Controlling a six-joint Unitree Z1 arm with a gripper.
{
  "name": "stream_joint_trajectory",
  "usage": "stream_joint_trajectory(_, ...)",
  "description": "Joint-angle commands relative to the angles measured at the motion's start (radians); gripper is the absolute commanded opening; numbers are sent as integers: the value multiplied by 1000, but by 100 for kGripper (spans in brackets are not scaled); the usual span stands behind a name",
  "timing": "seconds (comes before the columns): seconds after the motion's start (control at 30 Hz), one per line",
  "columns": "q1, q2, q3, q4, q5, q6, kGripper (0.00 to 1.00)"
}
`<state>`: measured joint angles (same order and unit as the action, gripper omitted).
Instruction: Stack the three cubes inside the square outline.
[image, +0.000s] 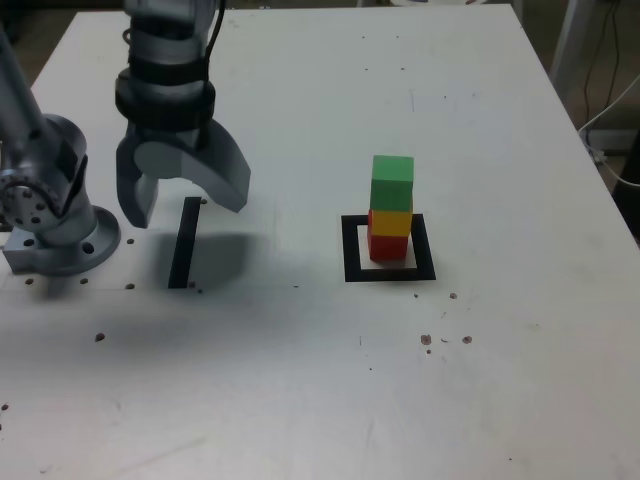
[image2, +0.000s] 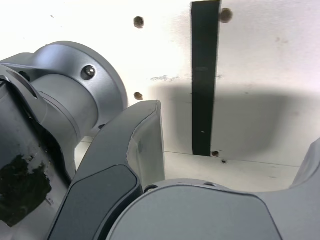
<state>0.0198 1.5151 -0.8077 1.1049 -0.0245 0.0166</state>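
Three cubes stand stacked inside the square outline (image: 389, 273) at the exterior view's right of centre: a red cube (image: 387, 245) at the bottom, a yellow cube (image: 391, 221) on it, and a green cube (image: 392, 182) on top. My gripper (image: 185, 208) hangs well off to the exterior view's left, above a straight black strip (image: 184, 243), open with nothing between its fingers. The wrist view shows one dark finger (image2: 135, 150) and the black strip (image2: 204, 75) on the white table; no cube appears there.
The arm's grey base (image: 50, 215) sits at the exterior view's left edge, close beside the gripper. The white table (image: 300, 380) carries small dark specks and screw holes. Cables hang past the table's far right edge (image: 610, 120).
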Motion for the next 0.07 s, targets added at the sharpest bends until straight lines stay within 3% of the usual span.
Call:
stream_joint_trajectory(0.0,2,-5,3,-2,-3,1,100)
stream_joint_trajectory(0.03,2,-8,3,-1,-4,2,100)
